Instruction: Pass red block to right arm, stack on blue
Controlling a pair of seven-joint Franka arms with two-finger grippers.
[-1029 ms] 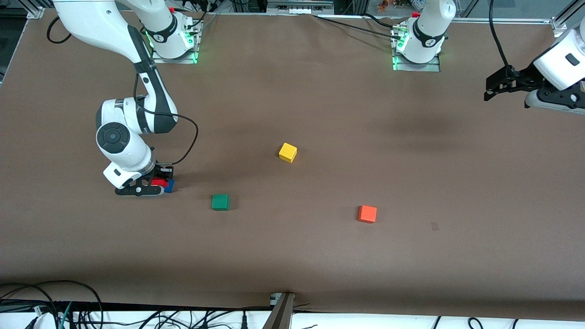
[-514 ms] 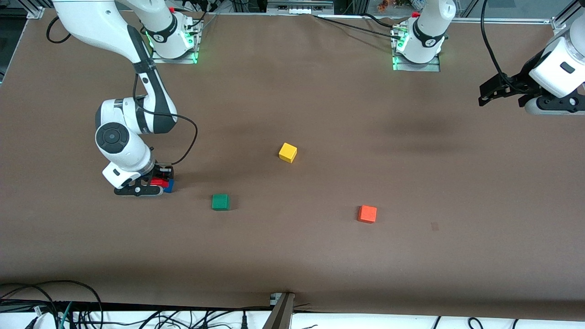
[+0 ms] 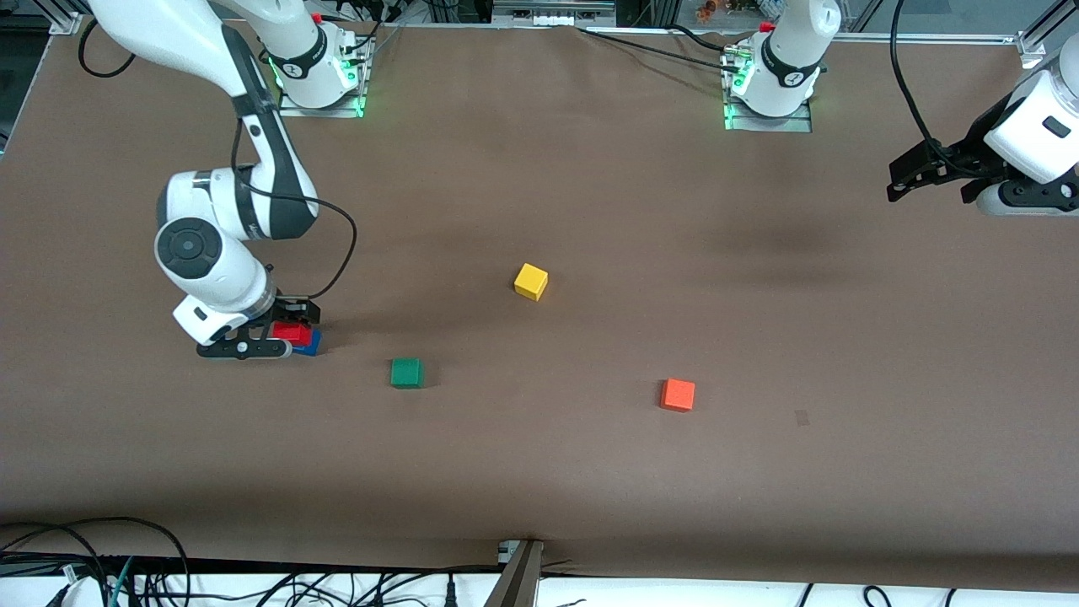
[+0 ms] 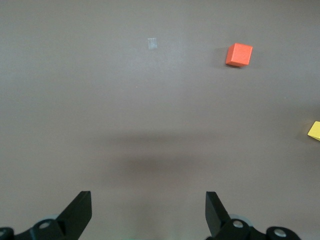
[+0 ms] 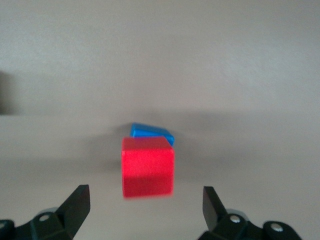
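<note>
The red block (image 3: 292,331) sits on top of the blue block (image 3: 311,342), near the right arm's end of the table. In the right wrist view the red block (image 5: 148,166) covers most of the blue block (image 5: 150,131), which peeks out at one edge. My right gripper (image 3: 278,330) (image 5: 145,202) is open just above the stack, with a finger wide on either side of the red block and touching nothing. My left gripper (image 3: 906,173) (image 4: 147,205) is open and empty, up over the left arm's end of the table.
A green cube (image 3: 406,372) lies beside the stack, toward the table's middle. A yellow cube (image 3: 531,281) lies mid-table. An orange cube (image 3: 678,394) lies nearer the front camera, toward the left arm's end; both also show in the left wrist view, orange (image 4: 239,54) and yellow (image 4: 314,130).
My right gripper has drawn back from the stack and risen a little; the red block stays on the blue one. My left gripper shifted slightly.
</note>
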